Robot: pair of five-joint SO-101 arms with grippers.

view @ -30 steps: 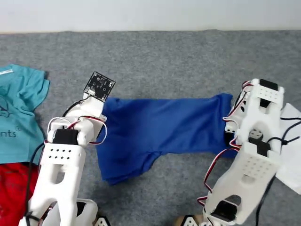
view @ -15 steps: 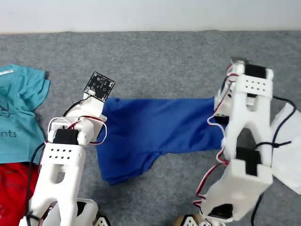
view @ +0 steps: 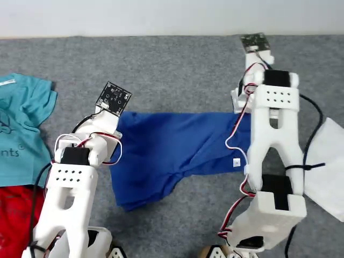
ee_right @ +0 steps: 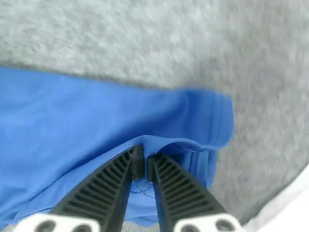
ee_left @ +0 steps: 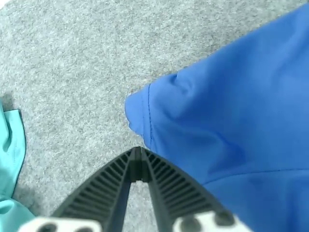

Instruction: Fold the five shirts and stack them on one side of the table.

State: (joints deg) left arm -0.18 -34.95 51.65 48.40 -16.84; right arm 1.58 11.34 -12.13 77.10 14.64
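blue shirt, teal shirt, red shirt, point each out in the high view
blue shirt [view: 172,142]: high view, middle of its body
teal shirt [view: 21,129]: high view, its front panel
red shirt [view: 13,215]: high view, its visible part

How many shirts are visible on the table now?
4: a blue shirt in the middle, a teal shirt at the left edge, a red shirt below it, a white shirt at the right edge. A fifth may be hidden.

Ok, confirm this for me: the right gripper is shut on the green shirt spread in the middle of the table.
Wrong colour: the right gripper is shut on the blue shirt, as the right wrist view shows. It is spread in the middle of the table.
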